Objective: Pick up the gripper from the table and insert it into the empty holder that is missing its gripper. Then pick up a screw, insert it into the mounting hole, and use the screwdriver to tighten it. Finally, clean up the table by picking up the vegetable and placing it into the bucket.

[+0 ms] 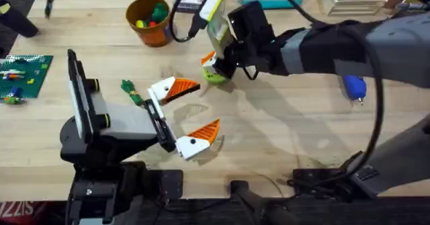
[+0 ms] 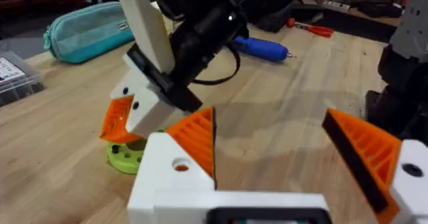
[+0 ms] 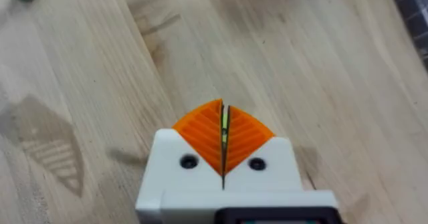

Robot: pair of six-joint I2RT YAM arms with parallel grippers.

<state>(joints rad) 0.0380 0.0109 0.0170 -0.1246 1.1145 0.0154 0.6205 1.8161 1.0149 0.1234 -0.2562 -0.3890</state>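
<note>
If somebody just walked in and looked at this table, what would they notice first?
Probably the right gripper, with bright orange pads shut together, reaching to mid-table just above a lime-green ring. Next, the left gripper nearer the front, its orange-tipped jaws spread wide open. Then the orange bucket of colourful toy pieces at the far edge.

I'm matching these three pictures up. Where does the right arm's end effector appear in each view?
Overhead: the right end effector is at upper middle, over the lime-green ring.
Left wrist: the right end effector hangs just over that ring, beyond the open left end effector.
Right wrist: the right end effector, pads together, over the wooden table.
Shared landmark: the lime-green ring, seen from overhead and from the left wrist.
</note>
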